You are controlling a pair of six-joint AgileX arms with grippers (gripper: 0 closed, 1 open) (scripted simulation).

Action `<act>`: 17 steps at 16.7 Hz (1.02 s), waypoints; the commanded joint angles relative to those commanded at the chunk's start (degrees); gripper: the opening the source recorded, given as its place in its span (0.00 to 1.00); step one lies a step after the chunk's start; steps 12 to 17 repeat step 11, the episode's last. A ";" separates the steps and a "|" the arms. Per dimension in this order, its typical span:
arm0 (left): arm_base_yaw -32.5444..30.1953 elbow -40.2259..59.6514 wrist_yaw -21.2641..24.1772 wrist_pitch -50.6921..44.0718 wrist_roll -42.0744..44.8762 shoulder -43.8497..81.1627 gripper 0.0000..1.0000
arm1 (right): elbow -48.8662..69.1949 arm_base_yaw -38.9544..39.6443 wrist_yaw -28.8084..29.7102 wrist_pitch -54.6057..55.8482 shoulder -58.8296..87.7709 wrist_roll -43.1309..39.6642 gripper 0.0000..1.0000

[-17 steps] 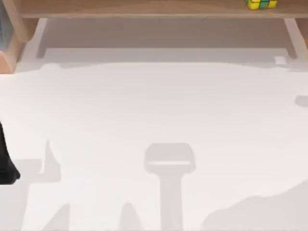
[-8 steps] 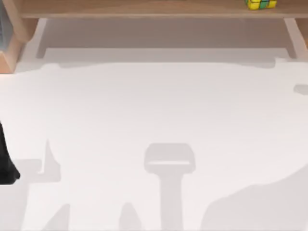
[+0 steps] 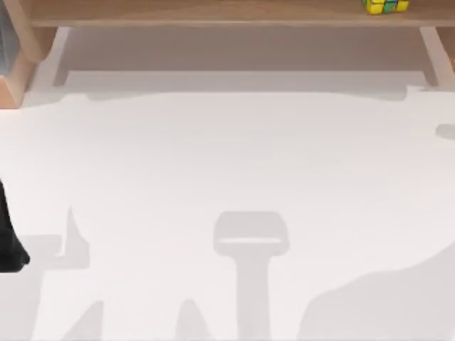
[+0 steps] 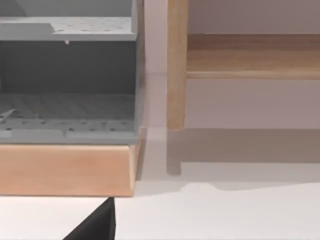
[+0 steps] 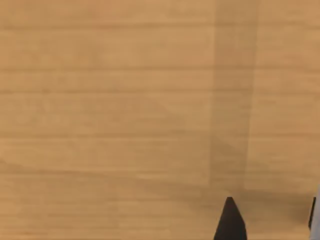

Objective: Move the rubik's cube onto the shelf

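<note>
One rubik's cube [image 3: 385, 6] sits on shelf [image 3: 213, 13] at 1 o'clock; left tool [image 3: 11, 245] at 9 o'clock, far apart, grip unclear. Right wrist view: tan wood, right tool [image 5: 270, 220] unclear.

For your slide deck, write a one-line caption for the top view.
Rubik's cube resting on the shelf at the table's far right; left arm parked at the left edge.

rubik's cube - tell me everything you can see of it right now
The rubik's cube is a small cube of coloured squares, mostly yellow and green with a bit of blue. It sits on the shelf, a long board of light tan wood, near its right end at the top edge of the top view, which cuts off its upper part. It rests on the board with nothing else touching it, and no gripper is near it there.
</note>
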 joint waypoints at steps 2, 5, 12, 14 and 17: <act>0.00 0.00 0.00 0.00 0.00 0.00 1.00 | 0.00 0.00 0.00 0.00 0.00 0.00 0.75; 0.00 0.00 0.00 0.00 0.00 0.00 1.00 | 0.00 0.00 0.00 0.00 0.00 0.00 0.98; 0.00 0.00 0.00 0.00 0.00 0.00 1.00 | 0.00 0.00 0.00 0.00 0.00 0.00 1.00; 0.00 0.00 0.00 0.00 0.00 0.00 1.00 | 0.00 0.00 0.00 0.00 0.00 0.00 1.00; 0.00 0.00 0.00 0.00 0.00 0.00 1.00 | 0.00 0.00 0.00 0.00 0.00 0.00 1.00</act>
